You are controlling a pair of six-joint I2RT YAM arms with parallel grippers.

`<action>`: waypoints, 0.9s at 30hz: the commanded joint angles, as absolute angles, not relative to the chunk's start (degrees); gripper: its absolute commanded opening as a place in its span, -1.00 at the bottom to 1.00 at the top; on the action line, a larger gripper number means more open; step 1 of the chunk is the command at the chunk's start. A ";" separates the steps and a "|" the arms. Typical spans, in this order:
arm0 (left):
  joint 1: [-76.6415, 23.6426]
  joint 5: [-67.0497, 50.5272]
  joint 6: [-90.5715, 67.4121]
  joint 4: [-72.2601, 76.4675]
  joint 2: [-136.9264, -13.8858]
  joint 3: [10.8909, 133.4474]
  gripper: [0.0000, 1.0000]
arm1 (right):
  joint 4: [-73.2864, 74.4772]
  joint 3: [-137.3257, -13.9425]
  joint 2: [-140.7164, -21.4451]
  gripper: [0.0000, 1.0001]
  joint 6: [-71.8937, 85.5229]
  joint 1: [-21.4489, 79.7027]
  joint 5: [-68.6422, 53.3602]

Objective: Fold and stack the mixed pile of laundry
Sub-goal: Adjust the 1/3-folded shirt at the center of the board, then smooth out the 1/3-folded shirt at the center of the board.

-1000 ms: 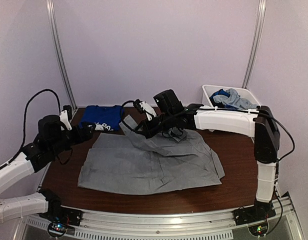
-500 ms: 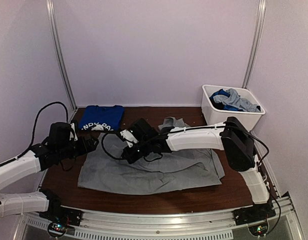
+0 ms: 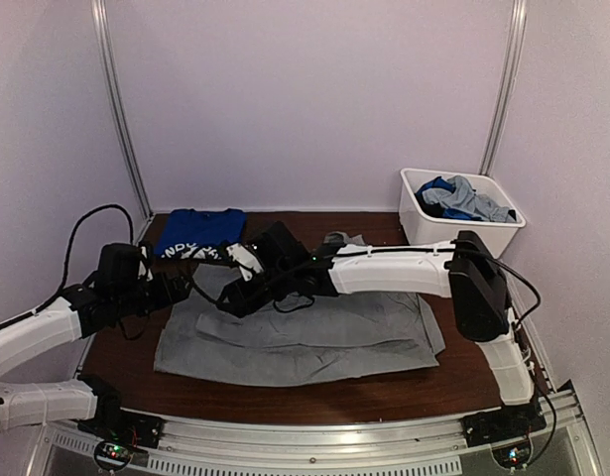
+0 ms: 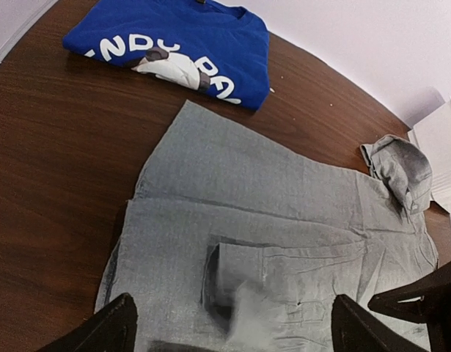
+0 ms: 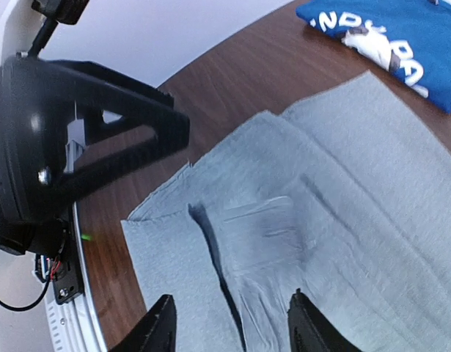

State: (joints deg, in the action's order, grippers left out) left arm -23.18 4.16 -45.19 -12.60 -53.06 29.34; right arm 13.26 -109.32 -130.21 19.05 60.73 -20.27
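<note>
Done: blue shirt (image 3: 197, 233) folded, behind grey garment (image 3: 314, 342) | grey garment part-folded | clothes (image 3: 463, 198) in bin (image 3: 416, 224) unfolded | left fingers (image 4: 111, 326) wide open, right fingers (image 5: 163, 326) parted, empty

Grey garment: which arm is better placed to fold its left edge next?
Probably left: the left hand hangs open over that edge, while the right arm lies stretched across the grey garment.
</note>
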 commanded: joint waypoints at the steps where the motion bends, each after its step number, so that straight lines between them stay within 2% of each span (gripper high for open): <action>1: -22.68 5.31 -44.43 -14.51 -52.54 28.73 0.88 | 13.13 -97.39 -118.04 0.20 17.67 60.47 -23.62; 5: -22.68 4.33 -44.19 -16.86 -51.87 28.30 0.88 | 14.10 -81.36 -103.55 0.23 19.12 57.14 -21.39; 11: -22.76 1.12 -47.32 -23.50 -49.77 26.64 0.85 | 19.38 -54.77 -80.66 0.17 26.72 48.34 -17.59; 15: -22.76 2.39 -49.32 -30.27 -47.63 27.32 0.87 | 26.29 -44.68 -68.76 0.14 28.60 44.00 -15.97; 19: -22.76 1.97 -51.07 -34.00 -48.71 28.75 0.87 | 33.31 -40.24 -63.97 0.10 31.53 40.38 -11.27; 24: -22.76 0.01 -51.88 -32.76 -52.73 29.97 0.84 | 27.98 -32.26 -60.02 -0.13 36.52 36.84 -15.16; 27: -22.76 0.00 -51.42 -31.63 -54.37 30.07 0.84 | 25.82 -30.17 -61.90 -0.28 36.57 36.23 -16.19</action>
